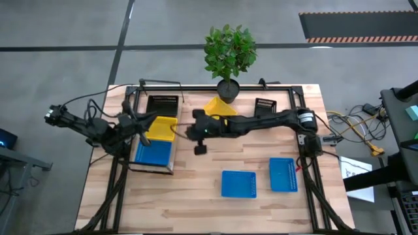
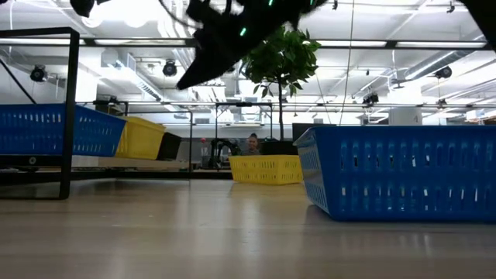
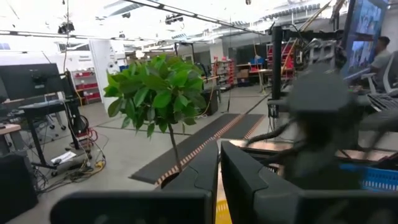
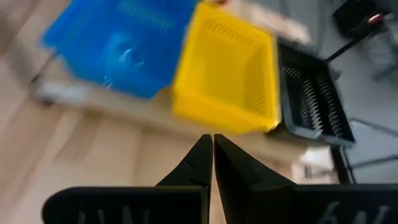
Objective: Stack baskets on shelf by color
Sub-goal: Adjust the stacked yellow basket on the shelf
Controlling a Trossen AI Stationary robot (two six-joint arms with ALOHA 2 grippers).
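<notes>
1. Baskets: two blue ones lie loose on the table's near right part, one [image 1: 238,183] toward the middle and one [image 1: 283,175] closer to the right edge, apart from each other.
2. The shelf [image 1: 151,168] sits at the table's left side, running from near to far. On it stand a blue basket [image 1: 153,152] at the near end, a yellow basket [image 1: 160,128] in the middle and a black basket [image 1: 162,104] at the far end.
3. The left gripper [image 1: 139,124] hangs over the shelf's middle, by the yellow basket there; its fingers [image 3: 199,177] are pressed together and hold nothing.
4. The right gripper [image 1: 191,132] reaches across the table's middle, just right of the shelf, above the bare table. Its fingers [image 4: 200,160] are pressed together, empty, pointing toward the yellow basket on the shelf.
5. Farther back, a second yellow basket [image 1: 220,107] lies tilted near the far edge, in front of the plant pot.
6. A black basket [image 1: 264,105] lies to its right, also near the far edge.
7. A potted plant [image 1: 228,53] stands at the middle of the far edge.
</notes>
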